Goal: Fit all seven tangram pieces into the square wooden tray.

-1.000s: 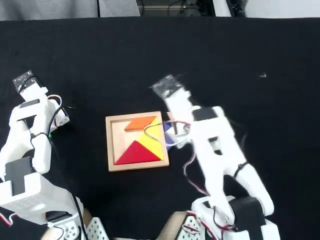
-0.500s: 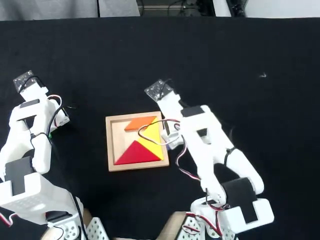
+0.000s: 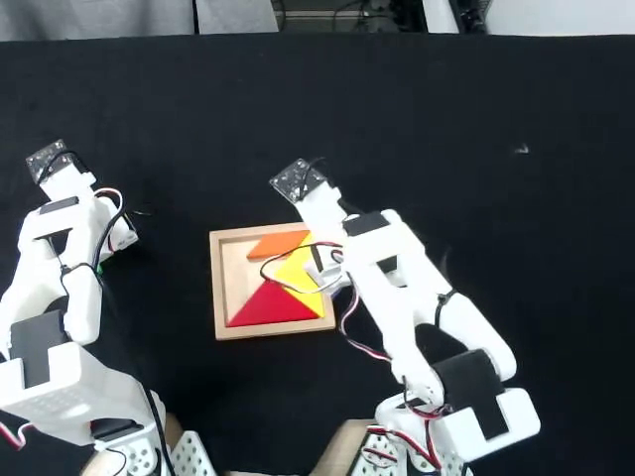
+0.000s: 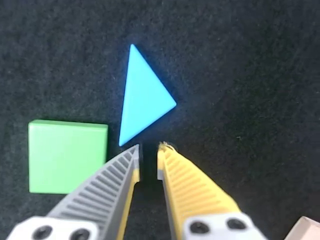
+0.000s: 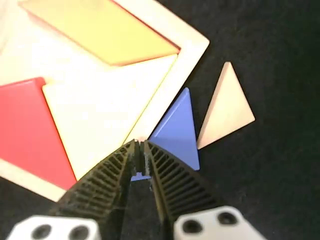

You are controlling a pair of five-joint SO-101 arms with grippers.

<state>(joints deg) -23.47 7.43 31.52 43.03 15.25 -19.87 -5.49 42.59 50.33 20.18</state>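
I am noting a blue triangle piece point(image 5: 177, 130) and a tan triangle piece point(image 5: 226, 106) lying on the black cloth point(image 3: 496, 248), just outside the square wooden tray point(image 5: 196, 47). The tray is holding an orange parallelogram piece point(image 5: 100, 30), a yellow triangle piece point(image 5: 105, 120) and a red triangle piece point(image 5: 25, 125). From above, the right arm is covering the tray's right rim. The right gripper point(image 5: 140, 149) is hanging at that rim, its fingers pressed together and empty. The left gripper point(image 4: 148, 156), slightly open and also empty, is hovering beside a light blue triangle piece point(image 4: 145, 95) and a green square piece point(image 4: 67, 156).

White arms point(image 3: 407, 288), red-and-white cables point(image 3: 349, 332) — right gripper point(image 5: 140, 144) ribbed black.
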